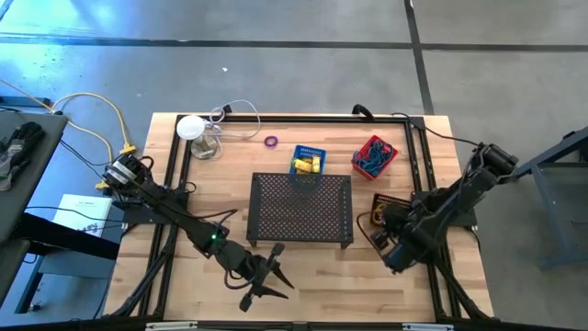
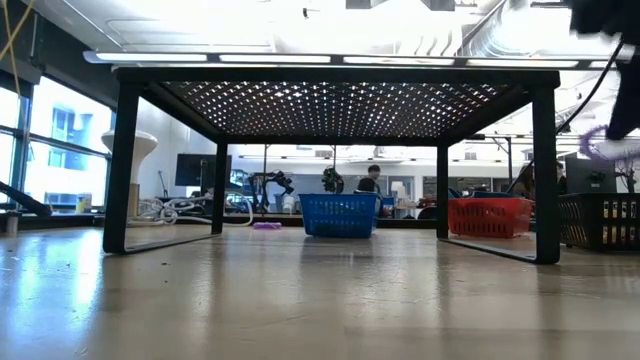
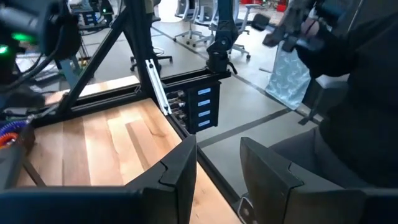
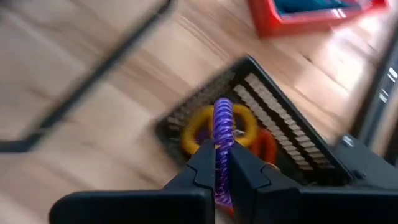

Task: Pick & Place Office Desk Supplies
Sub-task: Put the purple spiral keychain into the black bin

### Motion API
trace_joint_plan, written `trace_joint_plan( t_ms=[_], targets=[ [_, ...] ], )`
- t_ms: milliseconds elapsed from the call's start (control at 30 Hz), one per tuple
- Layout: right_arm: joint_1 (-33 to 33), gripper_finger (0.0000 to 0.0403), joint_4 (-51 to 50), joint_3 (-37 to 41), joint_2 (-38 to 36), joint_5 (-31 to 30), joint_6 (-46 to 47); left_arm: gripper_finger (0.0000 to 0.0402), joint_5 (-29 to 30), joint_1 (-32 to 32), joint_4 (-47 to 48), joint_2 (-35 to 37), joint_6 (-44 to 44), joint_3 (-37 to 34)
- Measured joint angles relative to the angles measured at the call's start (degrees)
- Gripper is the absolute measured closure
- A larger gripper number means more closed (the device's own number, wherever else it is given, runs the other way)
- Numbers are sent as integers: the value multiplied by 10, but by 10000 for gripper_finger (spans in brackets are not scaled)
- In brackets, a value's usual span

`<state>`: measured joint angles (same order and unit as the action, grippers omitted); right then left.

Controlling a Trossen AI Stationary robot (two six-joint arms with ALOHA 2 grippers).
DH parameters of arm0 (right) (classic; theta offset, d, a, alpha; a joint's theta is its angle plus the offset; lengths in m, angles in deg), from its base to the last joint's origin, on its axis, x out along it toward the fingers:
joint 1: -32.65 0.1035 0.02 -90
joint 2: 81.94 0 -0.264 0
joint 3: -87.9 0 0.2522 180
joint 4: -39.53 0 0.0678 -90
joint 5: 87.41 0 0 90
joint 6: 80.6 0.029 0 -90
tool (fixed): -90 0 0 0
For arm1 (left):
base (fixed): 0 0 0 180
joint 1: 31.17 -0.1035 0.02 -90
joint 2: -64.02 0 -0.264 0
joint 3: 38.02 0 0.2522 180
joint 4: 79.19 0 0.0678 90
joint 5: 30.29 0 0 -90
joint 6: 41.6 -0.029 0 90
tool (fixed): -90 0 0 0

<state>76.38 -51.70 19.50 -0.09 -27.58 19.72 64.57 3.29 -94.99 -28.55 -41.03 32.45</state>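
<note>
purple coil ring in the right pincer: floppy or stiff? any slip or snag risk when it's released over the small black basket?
Likely springy: the purple coil ring is a wound spiral, yet keeps its loop above the shut right pincer. Probably light: a thin edge pinch carries it. Slip looks modest given the ribbed surface. It may bounce or tangle with the yellow and orange rings in the small black basket.

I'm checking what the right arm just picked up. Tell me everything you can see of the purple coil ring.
The purple spiral-coiled ring looks like springy ribbed plastic, a small closed loop. It stands on edge, pinched between the two dark fingers of the shut right hand, which alone touch it. It hangs above the small dark mesh basket at the table's right side, over a yellow coil ring and an orange one lying inside.
</note>
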Motion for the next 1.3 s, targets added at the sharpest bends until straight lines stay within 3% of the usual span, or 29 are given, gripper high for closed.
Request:
trace_joint_plan(
  t_ms=[400, 600, 767, 900, 1033, 1300],
  targets=[
    [-66, 374, 58, 85, 0, 55, 0, 282, 0, 0, 3, 0, 40, 0],
    [-67, 298, 57, 85, 0, 66, -10, 282, 2, 0, 14, 0, 60, 0],
    [-67, 233, 33, 67, 0, 59, -11, 282, 46, -1, 24, 2, 81, 0],
    [-58, 204, -23, 19, 0, 6, -10, 282, 58, -6, 40, 3, 85, 0],
    [-27, 193, -71, -35, -1, -90, 23, 282, 72, -15, 91, 26, 118, 0],
    [54, 192, -14, -76, -1, -281, 22, 282, 164, -55, 294, 178, 174, 0]
  ],
)
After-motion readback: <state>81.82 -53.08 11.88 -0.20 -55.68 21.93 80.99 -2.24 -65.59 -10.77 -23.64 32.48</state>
